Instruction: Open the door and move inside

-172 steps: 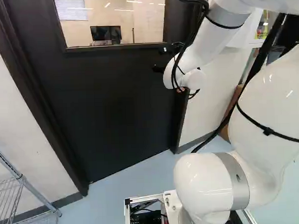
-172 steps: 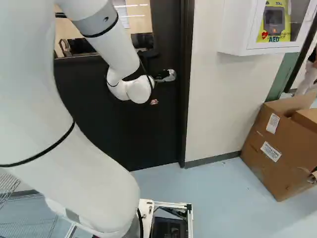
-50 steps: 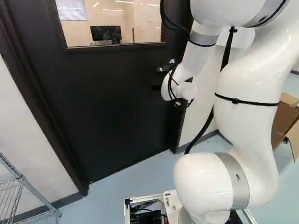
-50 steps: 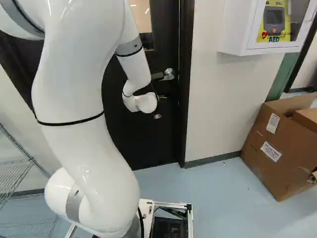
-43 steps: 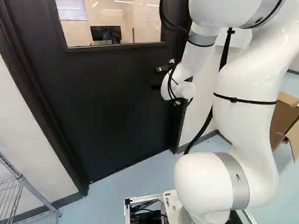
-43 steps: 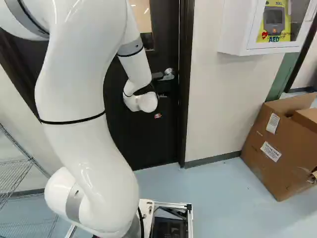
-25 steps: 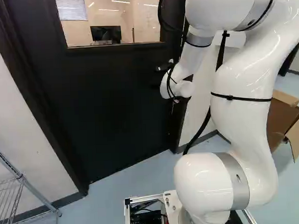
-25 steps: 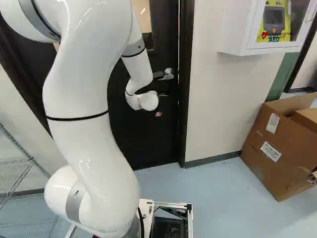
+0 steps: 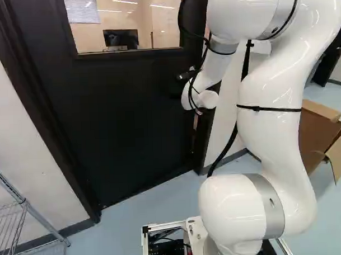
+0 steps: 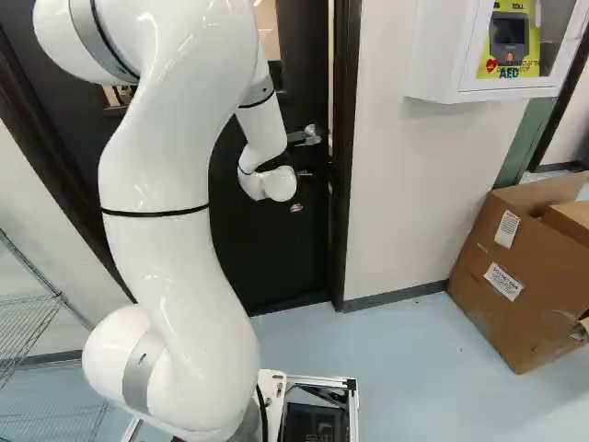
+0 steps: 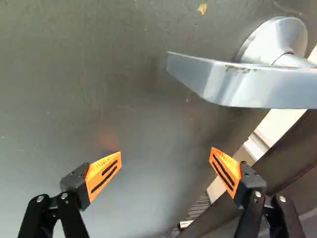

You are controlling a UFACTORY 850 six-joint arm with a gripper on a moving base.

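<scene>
The dark door point(image 9: 131, 117) stands slightly ajar; a thin light gap shows between its edge and the frame point(image 10: 345, 184). Its silver lever handle point(image 10: 311, 135) sits just above my gripper point(image 10: 305, 173), which barely shows against the dark door beyond the white wrist. In the wrist view the gripper point(image 11: 165, 157) is open, its orange-padded fingers wide apart with nothing held. Ahead of the finger nearer the door edge is the lever point(image 11: 242, 82), clear of both fingers. The gap in the doorway shows beyond that same finger.
A wire shelf point(image 9: 22, 205) stands left of the door. Right of it are a pale wall point(image 10: 405, 193), a white wall cabinet point(image 10: 451, 55) and cardboard boxes point(image 10: 515, 276). A room with a monitor point(image 9: 121, 38) shows through the door window.
The door has swung slightly away from me, and a gap has appeared at its handle side. My arm has shifted, its wrist moving forward with the door. The base has not moved.
</scene>
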